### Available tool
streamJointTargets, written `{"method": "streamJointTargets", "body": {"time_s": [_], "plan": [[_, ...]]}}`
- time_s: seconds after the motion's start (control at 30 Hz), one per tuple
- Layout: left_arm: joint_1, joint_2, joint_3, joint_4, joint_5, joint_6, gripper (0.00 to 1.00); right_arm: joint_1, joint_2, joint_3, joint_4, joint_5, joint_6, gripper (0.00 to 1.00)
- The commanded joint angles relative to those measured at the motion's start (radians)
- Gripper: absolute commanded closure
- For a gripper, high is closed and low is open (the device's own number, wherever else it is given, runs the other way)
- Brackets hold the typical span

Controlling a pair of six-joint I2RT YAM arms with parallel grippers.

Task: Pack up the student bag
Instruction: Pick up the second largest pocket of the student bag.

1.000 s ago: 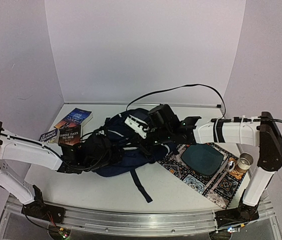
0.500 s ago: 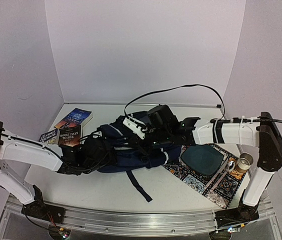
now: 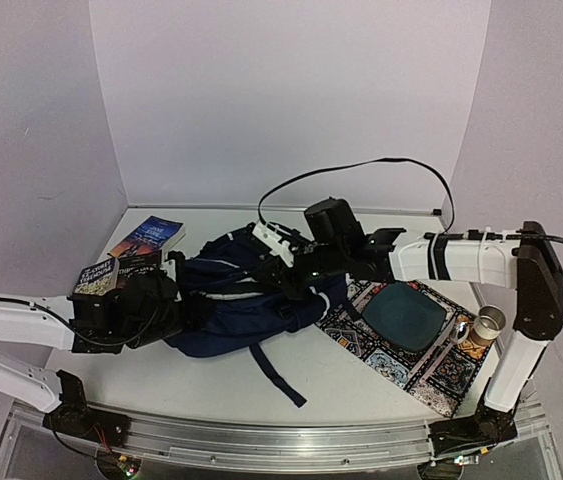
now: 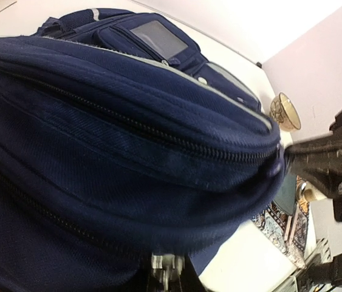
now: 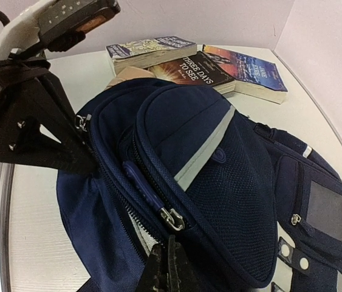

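Partly buried under both arms: dark navy fabric backpack (image 3: 226, 325), pinched at each end.
Lies on its side mid-table on the smooth white tabletop (image 3: 361, 385), long axis running left to right between the two arms. Held at the left end by the left gripper (image 4: 169, 267), closed tight on the cloth; held at the right end by the right gripper (image 5: 167, 267), likewise pinched shut on navy fabric, with fingertips visible at the frame edge in both wrist views. Shows a coarse woven weave, toothed zip lines, a pale grey stripe (image 5: 204, 149), a metal zip pull (image 5: 172, 218) and a flat strap (image 3: 279, 375) trailing nearward. Blurs in the left wrist view. Sits just right of glossy paperback books (image 3: 148, 238), partly covered by the left arm.
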Motion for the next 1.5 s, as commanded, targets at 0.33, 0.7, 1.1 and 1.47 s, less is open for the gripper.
{"method": "streamJointTargets", "body": {"time_s": [0.33,0.7,1.1,1.47], "plan": [[0.059,-0.079,0.039,-0.136,0.014,0.160,0.90,-0.089,-0.012,0.060,0.005,-0.014,0.006,1.00],[0.215,0.016,0.060,-0.022,0.304,0.274,0.45,-0.088,-0.001,0.069,0.005,-0.046,0.014,1.00],[0.420,0.092,0.049,0.128,0.812,0.350,0.34,-0.086,-0.004,0.068,0.004,-0.063,0.011,1.00],[0.487,0.214,0.089,0.205,0.975,0.355,0.38,-0.077,0.008,0.076,0.003,-0.075,0.011,1.00]]}}
